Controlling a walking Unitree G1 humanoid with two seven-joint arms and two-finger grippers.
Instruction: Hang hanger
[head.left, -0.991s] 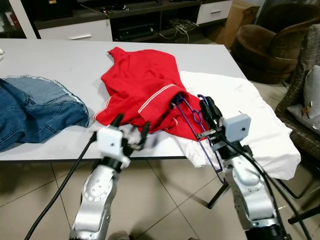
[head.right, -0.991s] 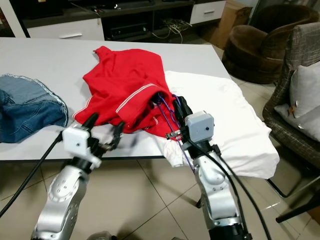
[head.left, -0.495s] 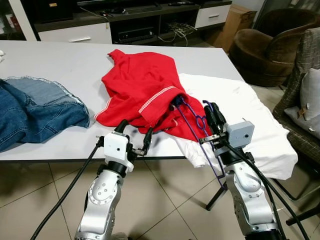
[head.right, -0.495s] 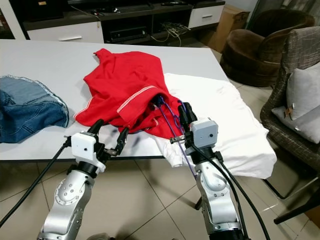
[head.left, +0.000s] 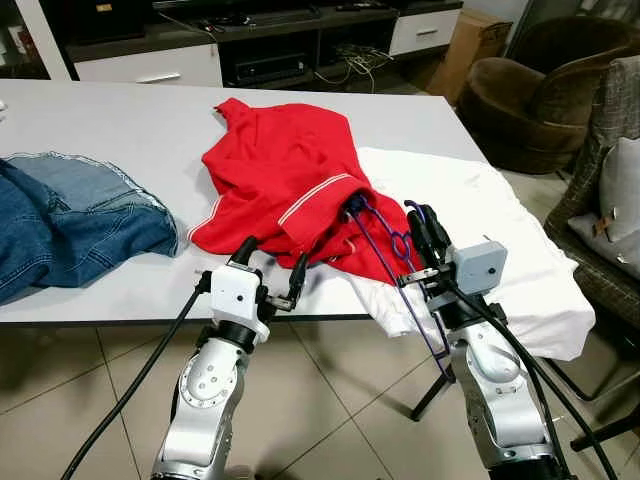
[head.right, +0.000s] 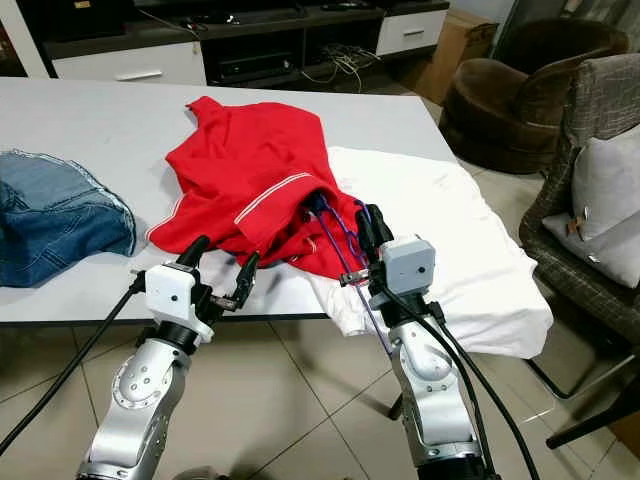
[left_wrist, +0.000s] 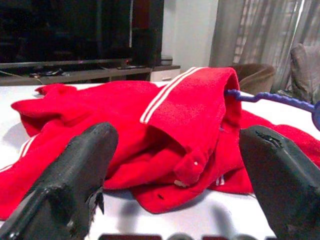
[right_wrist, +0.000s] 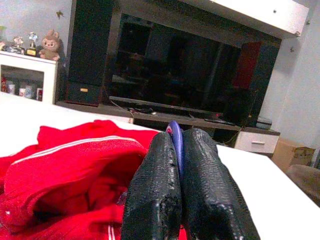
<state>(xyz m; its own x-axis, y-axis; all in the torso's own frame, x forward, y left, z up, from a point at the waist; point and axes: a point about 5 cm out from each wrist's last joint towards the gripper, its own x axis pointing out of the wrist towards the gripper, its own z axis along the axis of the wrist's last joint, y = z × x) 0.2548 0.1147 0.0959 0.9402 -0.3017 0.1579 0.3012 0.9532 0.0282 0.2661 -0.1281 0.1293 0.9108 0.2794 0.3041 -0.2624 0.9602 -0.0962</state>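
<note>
Half the purple hanger (head.left: 385, 240) hidden inside red shirt (head.left: 285, 185) — right gripper (head.left: 422, 228) clamps it.

Even, soft daylight filled both eye views, sharp and free of motion blur. Pale glare lay on the floor tiles (head.left: 330, 400) toward five o'clock, and a dim shadow sat under the table (head.left: 120, 120) edge. In the left wrist view, curtains (left_wrist: 260, 35) at one o'clock glowed, and the near fingers (left_wrist: 75, 175) were soft. The right wrist view was grainy, its television (right_wrist: 170, 70) dark.
</note>
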